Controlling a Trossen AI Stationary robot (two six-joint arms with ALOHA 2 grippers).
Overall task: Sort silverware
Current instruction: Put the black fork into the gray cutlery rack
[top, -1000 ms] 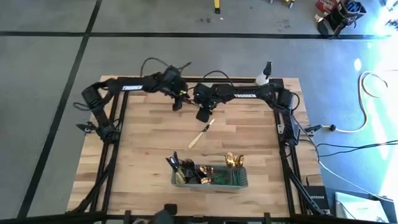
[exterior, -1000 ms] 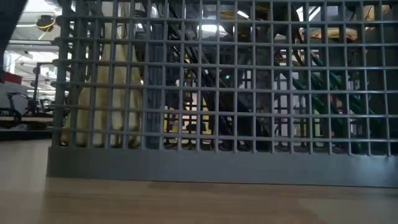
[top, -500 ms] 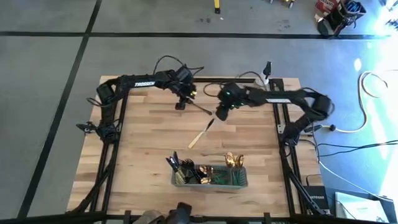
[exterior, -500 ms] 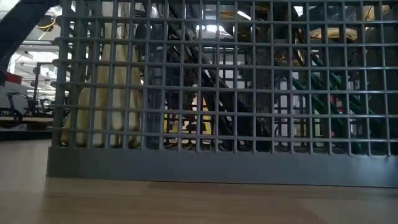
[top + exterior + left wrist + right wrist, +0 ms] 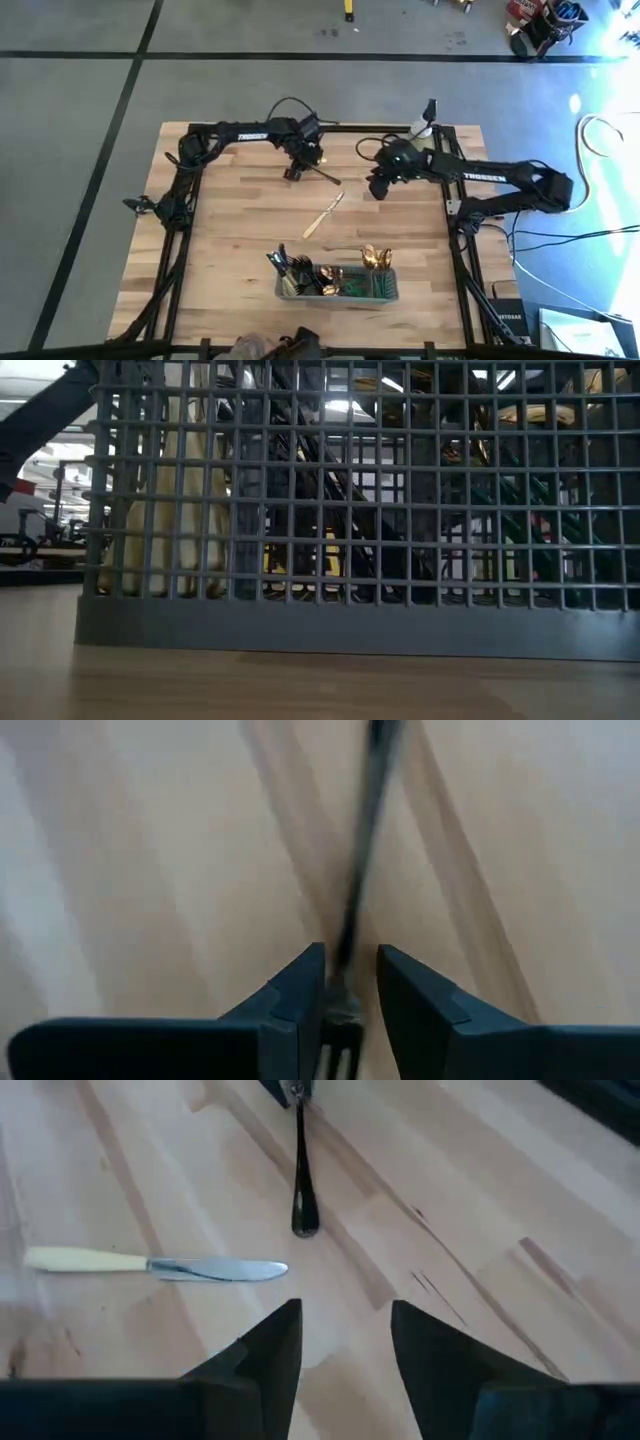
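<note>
My left gripper (image 5: 295, 170) (image 5: 350, 995) is shut on a slim dark utensil (image 5: 322, 177) at the far middle of the table. The utensil's free end (image 5: 303, 1225) points toward my right gripper (image 5: 378, 188) (image 5: 345, 1350), which stands open a little to its right with nothing between its fingers. A knife with a cream handle (image 5: 322, 215) (image 5: 150, 1264) lies flat on the wood between the grippers and the caddy. More silverware (image 5: 325, 275) stands in the grey mesh caddy (image 5: 338, 292) (image 5: 350, 610) near the front edge. My left gripper pinches the dark utensil by one end (image 5: 345, 955) between its two fingers. The fingers lie along the utensil, which sticks straight out ahead of them toward the table's right. Whether its free end touches the wood I cannot tell.
A small white spray bottle (image 5: 424, 122) stands at the far right corner. The caddy fills the low view, with cream handles (image 5: 160, 510) at one end and green ones (image 5: 530, 510) at the other. Bare wood lies left and right of the knife.
My right gripper has drawn away from my left gripper toward the table's right edge. My left gripper has shifted a little to the right, and the dark utensil now sticks out from it toward the right. The knife has stayed where it was.
</note>
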